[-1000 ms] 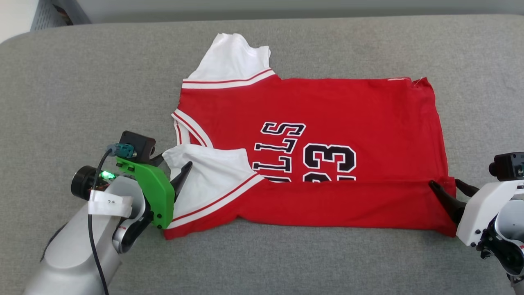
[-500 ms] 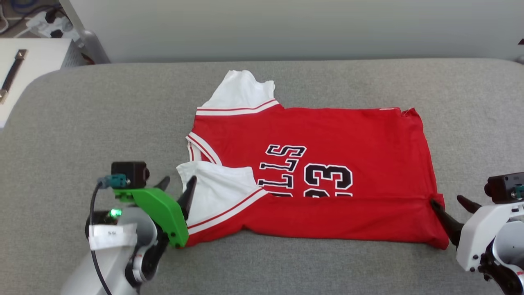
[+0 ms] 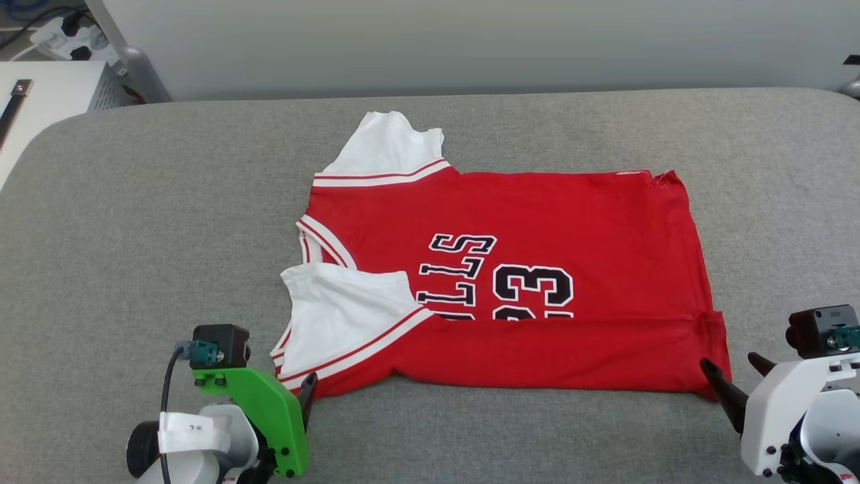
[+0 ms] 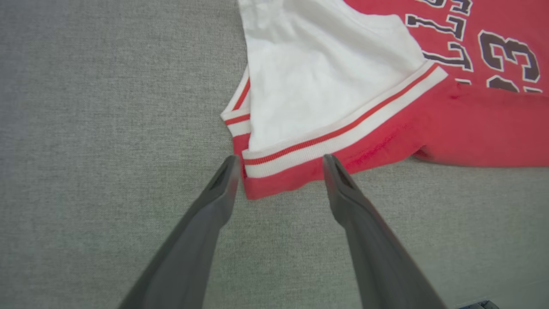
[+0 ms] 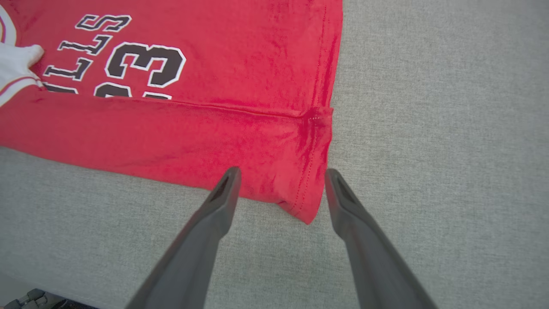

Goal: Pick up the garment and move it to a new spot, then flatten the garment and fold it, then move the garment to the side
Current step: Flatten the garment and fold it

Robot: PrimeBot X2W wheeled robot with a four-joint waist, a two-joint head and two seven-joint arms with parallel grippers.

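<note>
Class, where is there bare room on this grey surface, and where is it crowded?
Free: the surface left of the jersey, and the strip right of its hem. Crowded: the near edge, by the left gripper and right gripper.

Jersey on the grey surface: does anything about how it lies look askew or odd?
Yes. The jersey is folded unevenly: its near sleeve is tucked over the chest, while the far sleeve sticks out beyond the edge. No damage visible.
</note>
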